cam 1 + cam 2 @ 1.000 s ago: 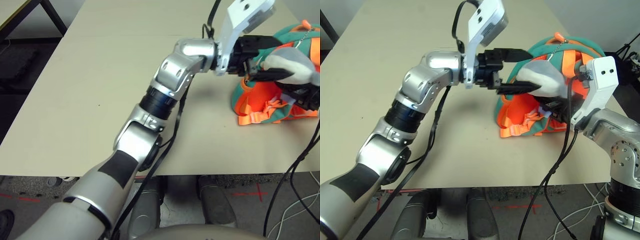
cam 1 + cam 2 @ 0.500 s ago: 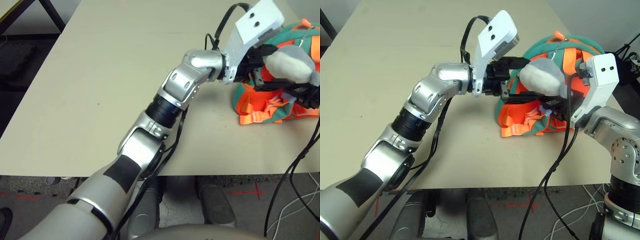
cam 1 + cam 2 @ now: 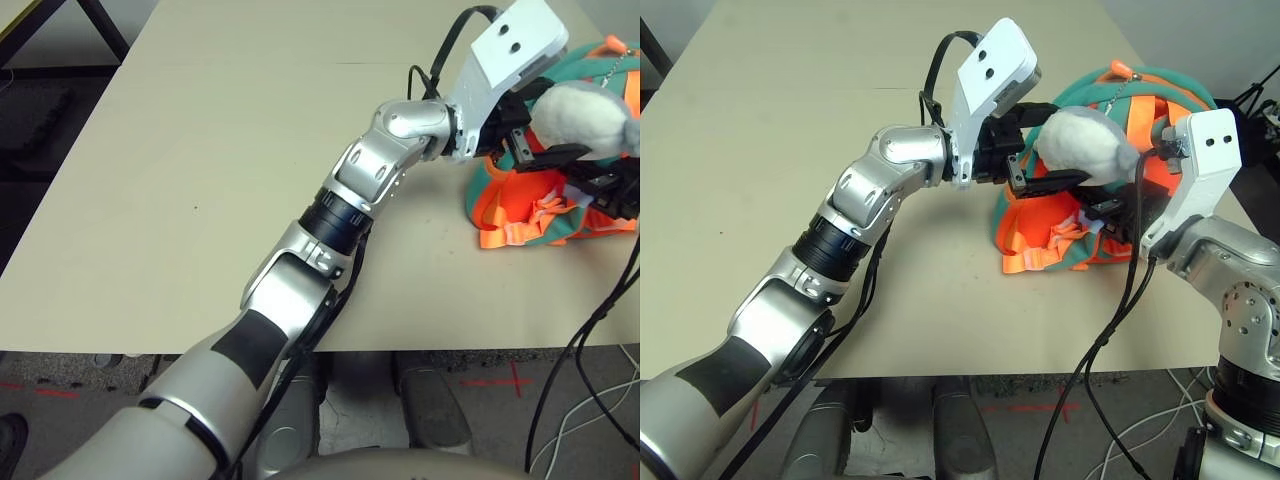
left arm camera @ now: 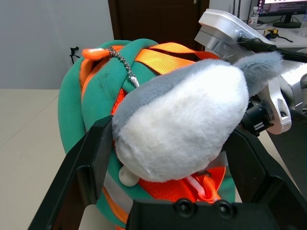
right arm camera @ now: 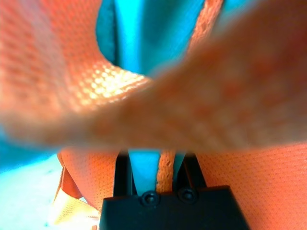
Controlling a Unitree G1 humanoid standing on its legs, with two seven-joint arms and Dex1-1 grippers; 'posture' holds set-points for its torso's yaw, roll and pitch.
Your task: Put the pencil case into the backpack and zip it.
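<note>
The teal-green and orange backpack (image 3: pixel 1160 95) lies at the table's right side with its orange straps (image 3: pixel 1040 255) facing me. My left gripper (image 3: pixel 1060 140) reaches over it from the left and stands open, its fingers (image 4: pixel 96 158) on either side of the grey-blue and white plush charm (image 4: pixel 182 124). The charm rests against the bag. My right gripper (image 3: pixel 1105 215) is at the bag's right front, shut on a fold of the backpack's teal and orange fabric (image 5: pixel 152 167). The pencil case is out of view.
The beige table (image 3: pixel 220 150) stretches wide to the left of the backpack. Black cables (image 3: pixel 1120 330) hang from my right arm over the table's front edge. My right wrist's white camera mount (image 3: pixel 1200 160) stands close to the bag.
My left gripper has moved down and pushed a little further over the backpack. The right gripper has stayed where it was.
</note>
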